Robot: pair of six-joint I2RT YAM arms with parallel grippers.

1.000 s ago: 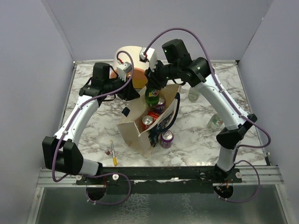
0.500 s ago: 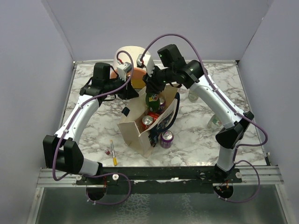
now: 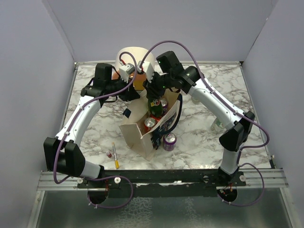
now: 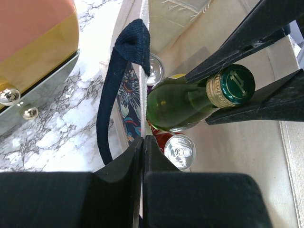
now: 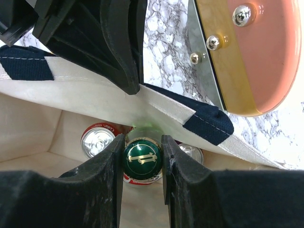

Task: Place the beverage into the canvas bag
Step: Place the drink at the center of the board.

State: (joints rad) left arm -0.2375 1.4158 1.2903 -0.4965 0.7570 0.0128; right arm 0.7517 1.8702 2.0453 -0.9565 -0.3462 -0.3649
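On the left, the left gripper [image 4: 143, 140] has its jaws pressed fully together on the rim of the beige canvas bag [image 3: 134, 131], just beside the dark navy strap handle [image 4: 121, 90], holding the mouth open. That thin pinch is the first worry: if the cloth slides out, the mouth likely folds in on the load. Centre now, the green glass bottle with the gold-and-green cap [image 4: 176, 100] hangs tilted inside the bag's mouth, right over the silver-topped red cans [image 4: 180, 152] lying in there; whether it touches them is not clear. The right gripper [image 5: 142, 142] has its jaws part-way open, clamped on the cap from both sides. Let go here and the bottle probably lands on can tops, tips, and knocks the cloth wall. The bag looks slack enough to lean toward the purple can [image 3: 169, 140] standing just beside it. Both sets of fingers sit very near each other at the rim, so a bump is possible. Behind stands the rounded cream-and-orange drawer box [image 3: 134, 56]. The white-and-grey marble table [image 3: 199, 142] carries a thin yellow stick [image 3: 115, 157] toward the left, and plain lavender-grey walls [image 3: 38, 47] close in three sides.
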